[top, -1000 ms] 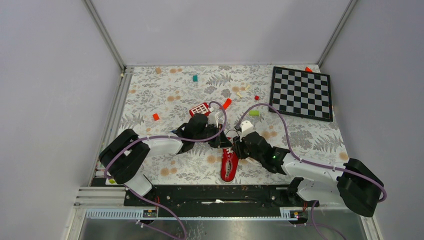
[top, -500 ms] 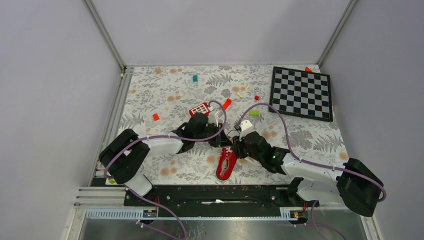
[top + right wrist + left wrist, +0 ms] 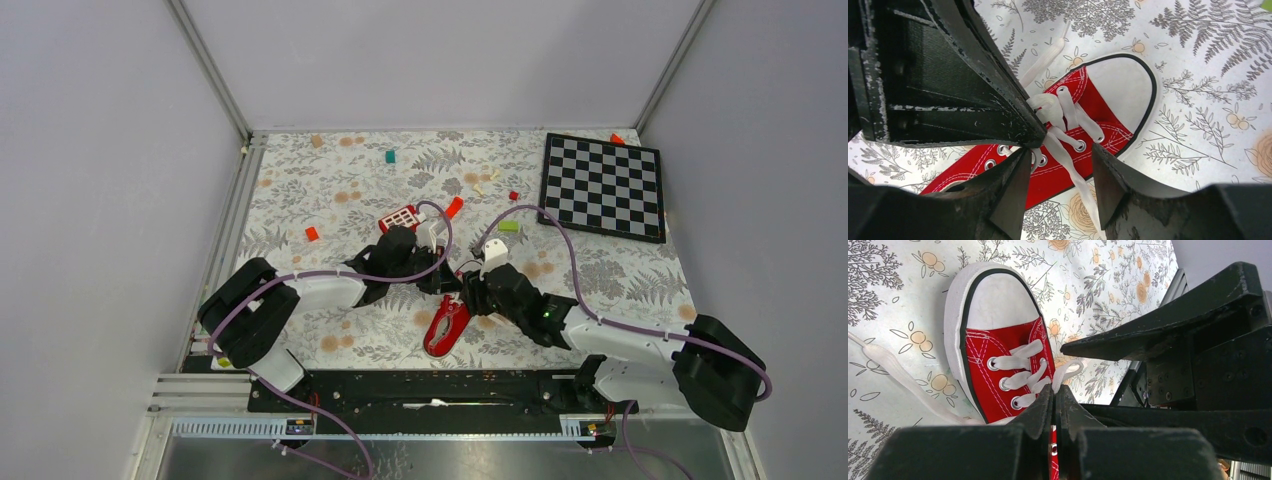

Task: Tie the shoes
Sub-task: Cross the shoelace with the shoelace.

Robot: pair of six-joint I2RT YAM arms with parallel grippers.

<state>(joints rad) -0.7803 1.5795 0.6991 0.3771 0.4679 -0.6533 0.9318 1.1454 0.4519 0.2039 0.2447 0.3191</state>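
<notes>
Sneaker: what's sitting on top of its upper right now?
White laces cross the front eyelets of the sneaker; the left gripper, shut, pinches one lace there. In the left wrist view its fingers cover the rear eyelets.

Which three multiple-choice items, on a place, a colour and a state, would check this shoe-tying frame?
1. The chessboard lies at the table's: A far right corner; B near left corner; C centre.
2. The sneaker's laces are: A black; B white; C red.
3. The right gripper is: A open; B fully shut; C out of view.
Answers: 1 A, top view shows it far right; 2 B, both wrist views show white laces; 3 A, its fingers stand apart over the laces.
</notes>
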